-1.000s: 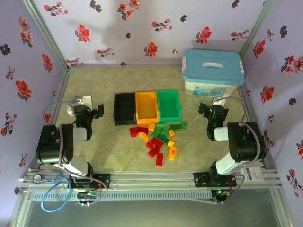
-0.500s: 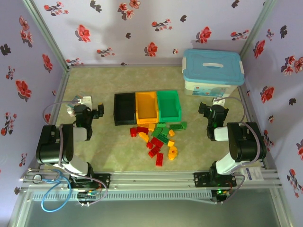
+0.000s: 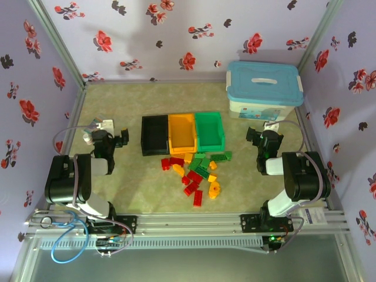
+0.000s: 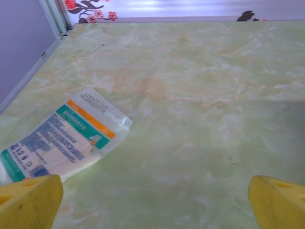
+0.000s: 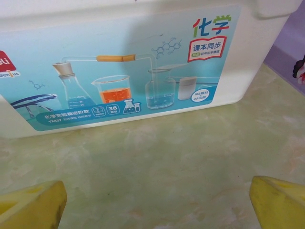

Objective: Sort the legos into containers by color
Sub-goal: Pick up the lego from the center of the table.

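Observation:
Three bins stand side by side mid-table: black [image 3: 154, 134], orange-yellow [image 3: 181, 132] and green [image 3: 210, 130]. Just in front of them lies a loose heap of legos: red [image 3: 198, 198], green [image 3: 220, 156] and yellow-orange [image 3: 214, 188] bricks. My left gripper [image 3: 111, 141] rests at the left of the table, away from the bricks, open, its yellow fingertips [image 4: 28, 200] wide apart over bare table. My right gripper [image 3: 263, 138] rests at the right, open, fingertips [image 5: 279, 200] spread with nothing between them, facing the white box.
A large white box [image 3: 264, 94] with a light-blue lid stands at the back right, close ahead of the right gripper; its printed side [image 5: 124, 71] faces that wrist. A small printed packet [image 4: 62, 138] lies on the table by the left gripper. Flowered walls enclose the table.

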Tool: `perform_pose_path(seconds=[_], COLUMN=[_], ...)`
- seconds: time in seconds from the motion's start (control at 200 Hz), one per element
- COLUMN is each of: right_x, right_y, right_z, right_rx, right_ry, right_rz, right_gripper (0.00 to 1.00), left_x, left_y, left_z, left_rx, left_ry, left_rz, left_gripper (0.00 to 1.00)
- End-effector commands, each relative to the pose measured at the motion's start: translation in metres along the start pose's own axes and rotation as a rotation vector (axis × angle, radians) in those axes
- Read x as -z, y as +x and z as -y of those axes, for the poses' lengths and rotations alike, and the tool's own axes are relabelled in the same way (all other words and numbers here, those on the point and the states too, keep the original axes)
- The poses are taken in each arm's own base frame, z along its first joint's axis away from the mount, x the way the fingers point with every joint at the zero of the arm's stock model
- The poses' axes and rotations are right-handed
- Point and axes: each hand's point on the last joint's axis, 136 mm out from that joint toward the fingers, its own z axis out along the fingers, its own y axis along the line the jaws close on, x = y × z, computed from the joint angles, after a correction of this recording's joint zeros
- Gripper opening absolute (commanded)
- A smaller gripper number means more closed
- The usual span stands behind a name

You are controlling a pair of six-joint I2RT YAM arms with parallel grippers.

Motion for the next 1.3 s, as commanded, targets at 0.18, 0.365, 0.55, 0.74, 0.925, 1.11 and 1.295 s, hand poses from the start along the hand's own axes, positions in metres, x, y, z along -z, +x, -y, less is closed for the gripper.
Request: perform_pose_path(seconds=[0.18,0.365,0.55,0.74,0.925,1.11,1.295], right_x=[0.074,0.102,0.113,0.133,0.143,0.145,0.146], right_y=[-0.095,-0.078,-0.067,-0.057,-0.037,-0.018,-0.009], right_z=[-0.029,-0.008,-0.050,-0.098,-0.119,-0.128,-0.136], right_rx=[-0.034,-0.368,-0.360,-0.280,-0.241,-0.237,-0.221], right_ry=[-0.123,-0.115,-0.303,-0.477,-0.529,-0.544,-0.544], right_rz=[0.097,-0.032,-0.215,-0.342,-0.433,-0.516,-0.541], right_gripper=[0.99,0.99,0.99,0.99,0.99,0.99,0.99], left_x=[0.055,0.065,0.097,0.126,0.147,0.151,0.148], left_y=[-0.065,-0.066,-0.059,-0.024,0.015,0.048,0.060], left_z=[-0.054,-0.014,0.056,0.119,0.173,0.202,0.216], left_rx=[0.327,0.567,0.387,0.293,0.219,0.162,0.179], left_ry=[-0.324,-0.054,0.080,0.188,0.277,0.298,0.330], left_rz=[0.069,-0.088,-0.238,-0.413,-0.537,-0.633,-0.665], left_gripper=[1.00,1.00,0.98,0.93,0.90,0.89,0.83])
